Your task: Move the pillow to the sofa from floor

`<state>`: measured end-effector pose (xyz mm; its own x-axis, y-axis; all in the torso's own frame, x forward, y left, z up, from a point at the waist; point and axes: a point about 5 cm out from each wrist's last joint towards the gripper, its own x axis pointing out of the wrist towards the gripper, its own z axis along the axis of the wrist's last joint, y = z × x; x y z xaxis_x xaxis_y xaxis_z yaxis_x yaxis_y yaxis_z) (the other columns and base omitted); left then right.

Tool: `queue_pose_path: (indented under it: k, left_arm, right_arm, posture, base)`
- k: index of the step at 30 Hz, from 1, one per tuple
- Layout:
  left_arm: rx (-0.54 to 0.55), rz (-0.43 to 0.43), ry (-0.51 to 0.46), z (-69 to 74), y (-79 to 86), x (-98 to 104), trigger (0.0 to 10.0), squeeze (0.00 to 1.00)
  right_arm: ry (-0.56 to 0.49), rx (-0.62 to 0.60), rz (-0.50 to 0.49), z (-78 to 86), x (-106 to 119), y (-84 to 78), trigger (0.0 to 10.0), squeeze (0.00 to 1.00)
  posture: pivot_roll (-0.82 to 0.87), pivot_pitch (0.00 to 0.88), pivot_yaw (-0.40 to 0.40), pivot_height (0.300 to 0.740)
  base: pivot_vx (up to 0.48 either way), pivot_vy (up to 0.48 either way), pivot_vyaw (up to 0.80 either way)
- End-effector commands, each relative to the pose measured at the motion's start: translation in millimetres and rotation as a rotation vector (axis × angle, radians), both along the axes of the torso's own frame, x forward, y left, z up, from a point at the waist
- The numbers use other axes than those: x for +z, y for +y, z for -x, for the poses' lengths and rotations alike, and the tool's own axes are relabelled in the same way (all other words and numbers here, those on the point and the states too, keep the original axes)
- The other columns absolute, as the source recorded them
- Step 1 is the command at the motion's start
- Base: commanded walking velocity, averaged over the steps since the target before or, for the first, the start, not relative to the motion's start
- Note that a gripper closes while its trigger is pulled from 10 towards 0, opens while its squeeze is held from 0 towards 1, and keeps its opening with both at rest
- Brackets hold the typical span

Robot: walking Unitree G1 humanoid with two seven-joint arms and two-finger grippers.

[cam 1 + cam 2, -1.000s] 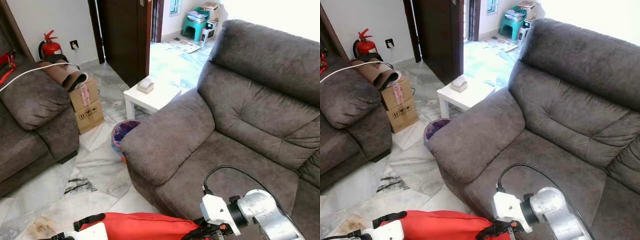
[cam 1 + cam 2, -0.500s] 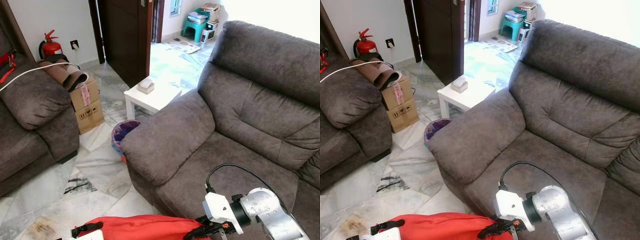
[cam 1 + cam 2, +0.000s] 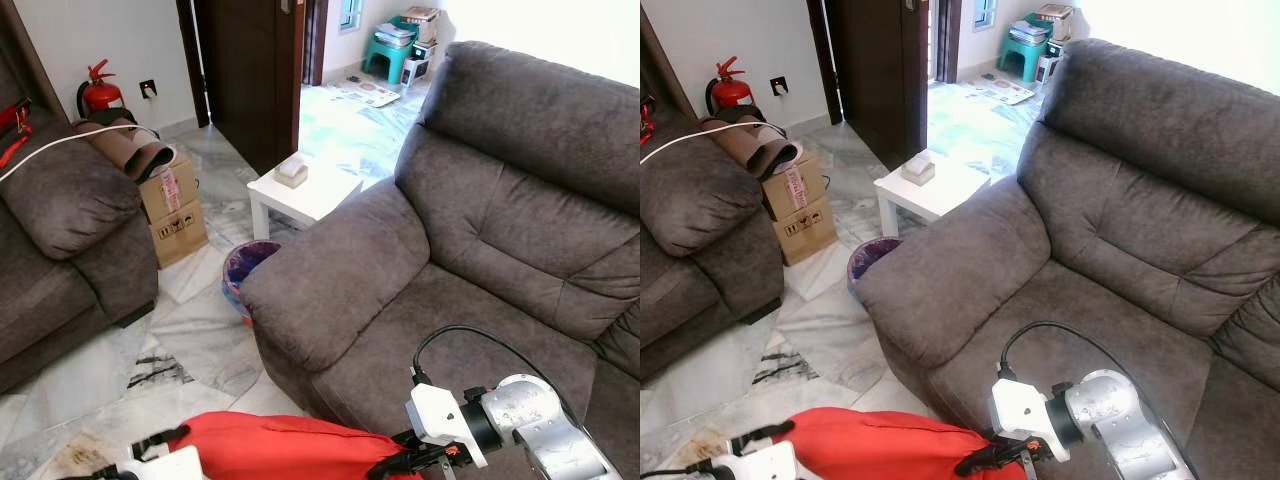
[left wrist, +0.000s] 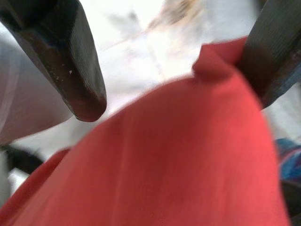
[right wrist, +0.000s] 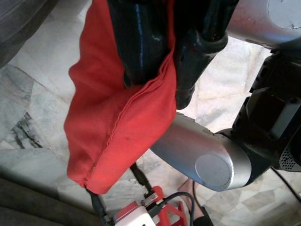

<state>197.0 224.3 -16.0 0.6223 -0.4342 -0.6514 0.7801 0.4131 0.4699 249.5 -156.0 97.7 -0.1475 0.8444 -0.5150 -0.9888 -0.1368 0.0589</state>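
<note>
We hold the red pillow (image 3: 275, 447) up off the floor (image 3: 190, 340), low in front of us and close beside the front edge of the grey sofa (image 3: 470, 250). Our right claw (image 5: 155, 66) is pinching one end of it, with the red cloth bunched tight between its black fingers. Our left claw (image 4: 174, 66) is at the other end. Its fingers are spread, with a corner of the pillow sticking up between them, close to one finger.

We think the job is about half done. To do this step well, we should lift both ends together, swing the pillow over the seat, and only then let go. If one end drops first, the pillow could slide back down.

The head views show the wide empty seat, the small white table (image 3: 305, 195), the bin (image 3: 245, 265) and the boxes (image 3: 172, 205). The wrist views show how each claw meets the cloth, which the head views cut off.
</note>
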Motion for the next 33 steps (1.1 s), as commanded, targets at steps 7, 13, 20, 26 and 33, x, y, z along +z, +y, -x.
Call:
queue_pose_path:
  k: [7,13,20,26,33]
  left_arm:
    - [-0.081,0.080,-0.065,-9.1,-8.9,22.3,10.0,0.00]
    - [-0.108,0.137,-0.175,-32.5,-11.9,62.8,10.0,0.00]
    - [-0.113,0.083,-0.090,-25.3,1.4,52.9,10.0,0.00]
    - [-0.110,0.120,0.000,-15.5,3.3,47.4,10.0,0.00]
    - [-0.148,0.123,0.061,-7.5,3.1,43.7,10.0,1.00]
  right_arm:
    - [-0.048,0.043,-0.063,0.3,14.7,6.9,10.0,0.00]
    - [-0.047,0.045,-0.062,0.5,12.2,9.4,10.0,0.00]
    - [-0.042,0.055,-0.065,2.1,10.9,12.3,10.0,0.00]
    - [-0.038,0.062,-0.061,2.8,11.9,10.7,10.0,0.00]
    - [-0.031,0.076,-0.065,3.4,13.0,11.1,10.0,0.00]
  posture:
    - [0.16,0.085,-0.079,0.740]
    - [0.17,0.085,-0.075,0.740]
    - [0.17,0.085,-0.073,0.740]
    - [0.16,0.084,-0.075,0.740]
    - [0.17,0.083,-0.080,0.740]
  base:
    - [0.000,0.000,0.00]
    - [0.000,0.000,0.00]
    - [0.000,0.000,0.00]
    - [0.000,0.000,0.00]
    - [0.000,0.000,0.00]
